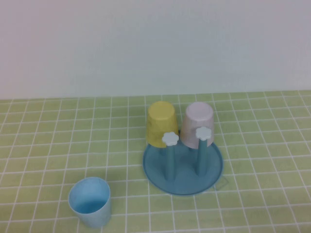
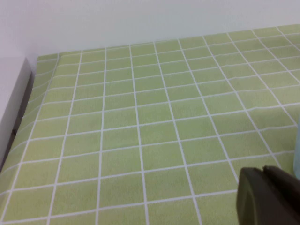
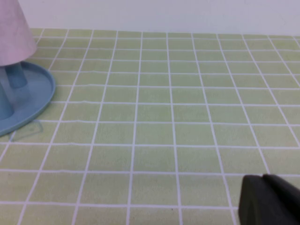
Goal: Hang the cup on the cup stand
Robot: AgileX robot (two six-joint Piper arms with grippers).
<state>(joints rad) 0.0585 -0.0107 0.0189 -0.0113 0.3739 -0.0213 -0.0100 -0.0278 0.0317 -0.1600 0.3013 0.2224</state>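
Note:
The light blue cup [image 1: 90, 202] stands upright, mouth up, on the green tiled table at the front left. A sliver of the cup [image 2: 297, 150] shows in the left wrist view, just beside my left gripper [image 2: 262, 171], which is shut and holds nothing. The teal cup stand [image 1: 214, 170] sits in the middle of the table, with two bare pegs in front, each capped by a white flower [image 1: 170, 138]. My right gripper [image 3: 262, 178] is shut and empty, low over bare tiles, well away from the cup stand [image 3: 33, 93]. Neither arm shows in the high view.
A yellow cup [image 1: 161, 124] and a pale pink cup [image 1: 198, 124] hang upside down on the stand's two rear pegs. The pink cup [image 3: 13, 33] also appears in the right wrist view. A white wall runs along the table's far edge.

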